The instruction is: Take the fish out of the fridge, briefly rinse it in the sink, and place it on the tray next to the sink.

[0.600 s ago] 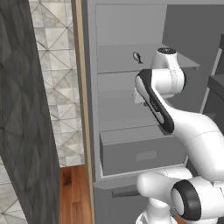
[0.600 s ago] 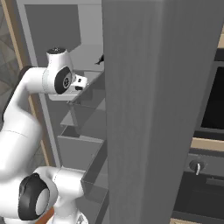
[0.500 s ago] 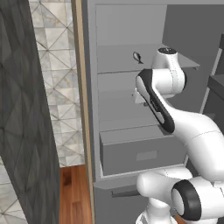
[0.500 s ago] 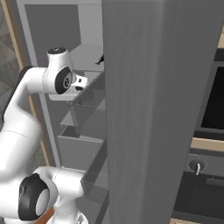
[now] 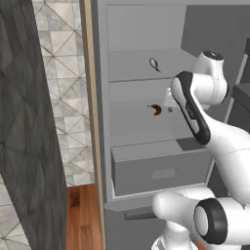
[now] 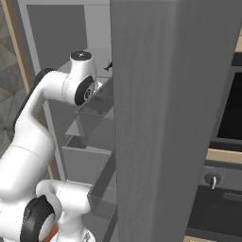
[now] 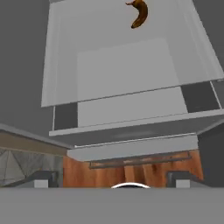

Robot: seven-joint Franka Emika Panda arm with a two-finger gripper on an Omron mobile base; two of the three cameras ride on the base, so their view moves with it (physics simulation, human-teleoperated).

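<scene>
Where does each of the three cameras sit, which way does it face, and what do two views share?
Left base view: behind-left of the arm, facing the open tall grey fridge; white arm at right.
Right base view: behind-right, past the fridge's open grey door; arm at left.
Hand view: on the hand, looking down on shelf and drawer.
Shared: the small curved orange-brown item shows in left base and hand views.

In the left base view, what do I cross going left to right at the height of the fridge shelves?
Dark grey panel → tiled wall → wooden strip → fridge → fish and small curved orange-brown item → arm.
</scene>
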